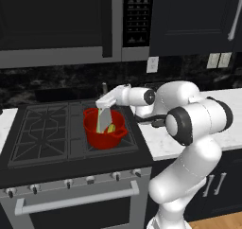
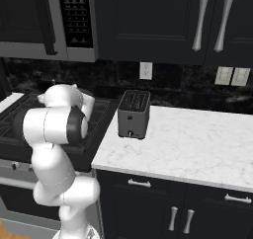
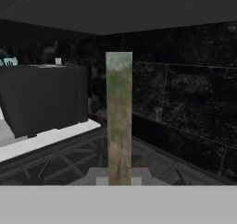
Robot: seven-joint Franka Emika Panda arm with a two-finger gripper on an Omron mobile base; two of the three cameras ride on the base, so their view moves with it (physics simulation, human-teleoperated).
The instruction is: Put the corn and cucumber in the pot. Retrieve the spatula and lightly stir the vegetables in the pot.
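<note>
Now claw [image 1: 105,109] holds spatula [image 1: 103,120] over pot [image 1: 104,128].

Rendered frames, evenly and flatly lit; no single light source to be made out. Dim upper half in both base views: dark cabinets [image 2: 148,20] and black backsplash [image 1: 189,69] swallowing detail. White marble table [image 2: 197,144] bright, no glare. Soft highlights on the glossy white arm [image 1: 198,124]; faint shading beneath it. Red pot [image 1: 105,128] saturated and crisp. Hand view murky and coarse-textured, possibly low resolution. No edge distortion, no motion blur.
</note>
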